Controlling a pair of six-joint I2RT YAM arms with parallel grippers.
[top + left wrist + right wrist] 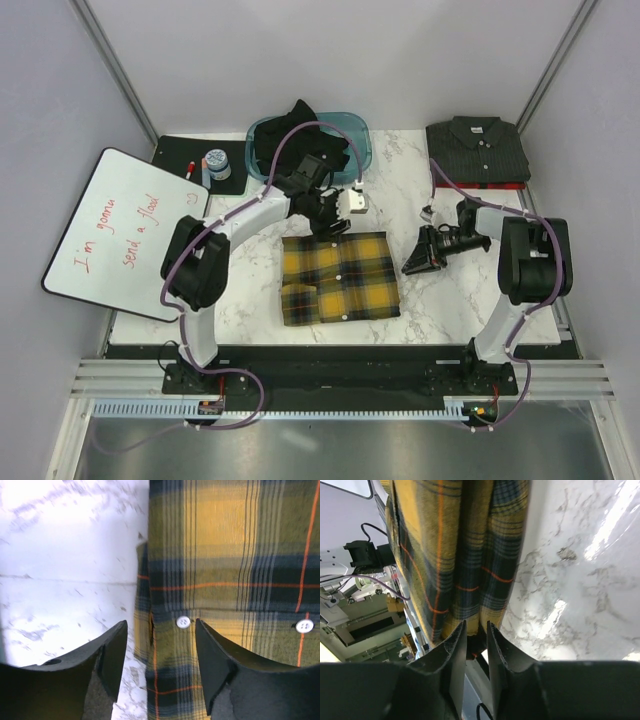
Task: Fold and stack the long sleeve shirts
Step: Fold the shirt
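Two YAM arms work over a marble-patterned table (pixel 450 300); the left arm (pixel 200 265) rises from its base, bends at the elbow and reaches right and forward, its left end effector (pixel 332 220) hanging at the far edge of the yellow-and-black plaid shirt (pixel 340 278), which lies folded in a rectangle at the table's middle; the right arm (pixel 530 260) folds back on itself, its right end effector (pixel 410 267) slanting down toward the shirt's right edge. The left wrist view shows what the overhead cannot: that end effector's fingers (pixel 107 655) stand spread and empty above the shirt's edge and bare marble, a pale button (pixel 183 622) between them. The right wrist view shows the other fingers (pixel 454 655) set near together with a slim gap, the plaid hem at their tips; whether they pinch cloth cannot be told. Only the overhead shows the dark charcoal shirt (pixel 478 148) folded at the far right, and the black shirt (pixel 298 135) heaped in a teal bin (pixel 360 140) at the far edge.
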